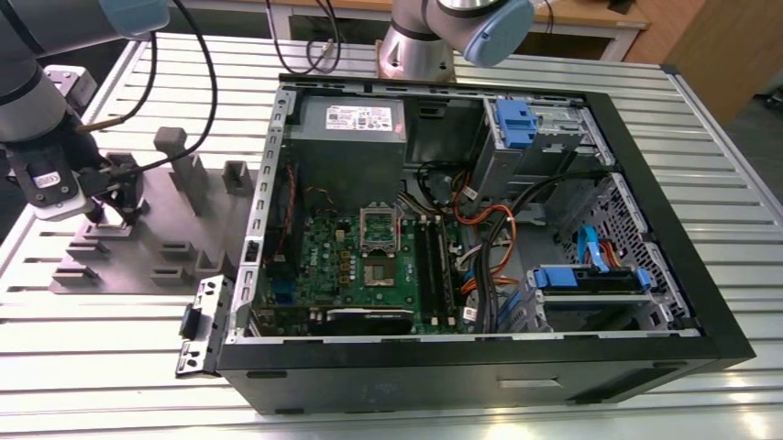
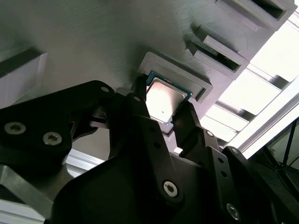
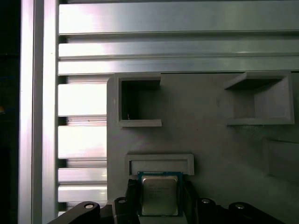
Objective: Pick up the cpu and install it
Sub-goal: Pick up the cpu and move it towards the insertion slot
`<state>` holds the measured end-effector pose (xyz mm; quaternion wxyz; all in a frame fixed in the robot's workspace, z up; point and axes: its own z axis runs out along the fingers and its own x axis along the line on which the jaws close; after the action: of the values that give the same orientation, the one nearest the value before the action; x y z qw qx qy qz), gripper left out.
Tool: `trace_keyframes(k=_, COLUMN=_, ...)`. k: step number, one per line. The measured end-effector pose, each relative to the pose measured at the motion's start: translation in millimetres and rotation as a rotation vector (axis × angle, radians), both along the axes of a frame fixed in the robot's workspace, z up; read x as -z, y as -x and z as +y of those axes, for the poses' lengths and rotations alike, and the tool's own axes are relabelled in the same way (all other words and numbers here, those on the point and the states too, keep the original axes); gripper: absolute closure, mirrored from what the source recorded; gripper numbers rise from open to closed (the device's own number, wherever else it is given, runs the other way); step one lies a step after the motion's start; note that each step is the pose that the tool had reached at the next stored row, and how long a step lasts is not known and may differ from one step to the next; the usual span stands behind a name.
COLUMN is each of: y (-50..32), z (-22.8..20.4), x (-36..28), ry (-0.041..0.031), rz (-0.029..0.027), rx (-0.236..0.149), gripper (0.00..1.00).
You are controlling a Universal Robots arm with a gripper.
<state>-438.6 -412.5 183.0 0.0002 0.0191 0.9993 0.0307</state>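
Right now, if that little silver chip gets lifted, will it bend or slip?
The cpu looks flat and metal-topped, so probably stiff and light. Its shiny top may be slippery; lying flat in the grey holder, it shouldn't roll.

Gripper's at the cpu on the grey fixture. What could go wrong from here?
The cpu lies in a shallow raised-rim pocket of the grey fixture. With the gripper this close, a skewed lift may snag it on the rim.
It is thin and flat, so it might slip or tilt in transit.
The socket sits deep in the case, near orange cables that could catch the arm.
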Motion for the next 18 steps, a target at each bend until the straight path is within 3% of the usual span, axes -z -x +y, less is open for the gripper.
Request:
trace_keyframes(k=1, y=0.0, z=0.0, x=0.0, ry=-0.0001, rz=-0.0001, rx=0.000, gripper=0.53)
trace_keyframes(k=7, y=0.0, z=0.0, x=-1.7, ry=0.0001, rz=0.0000, rx=0.000, gripper=0.53)
trace_keyframes(k=18, y=-0.1, z=0.0, x=-10.5, ry=-0.0002, rz=-0.0004, rx=0.000, gripper=0.53)
